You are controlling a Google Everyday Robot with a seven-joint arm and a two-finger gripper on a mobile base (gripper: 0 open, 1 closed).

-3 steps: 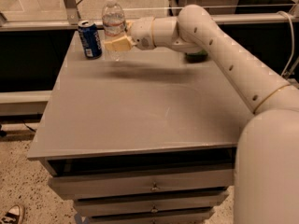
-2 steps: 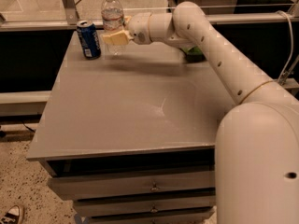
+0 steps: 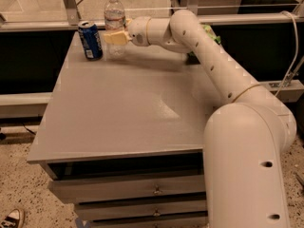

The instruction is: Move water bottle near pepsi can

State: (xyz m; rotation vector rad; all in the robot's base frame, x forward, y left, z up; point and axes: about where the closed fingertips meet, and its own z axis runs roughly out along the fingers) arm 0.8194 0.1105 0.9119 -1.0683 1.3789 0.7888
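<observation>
Gripper [image 3: 116, 36] releasing water bottle [image 3: 114, 17] at its ribbed waist, sitting 3 o'clock of pepsi can [image 3: 90, 40]; likely light, crushable.

water bottle [image 3: 114, 14]: clear, upright, jaws opening around its middle | pepsi can [image 3: 90, 40]: dark blue, upright, just beside bottle

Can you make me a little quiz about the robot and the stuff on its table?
1. True or false: the pepsi can is lying on its side.
2. Which is taller? A: the water bottle. B: the pepsi can. C: they are the same.
3. Fill in: the gripper, at the far end of the table beside the can, is letting go of the ____.

Key: 1 false, it stands upright. 2 A. 3 water bottle.
</observation>
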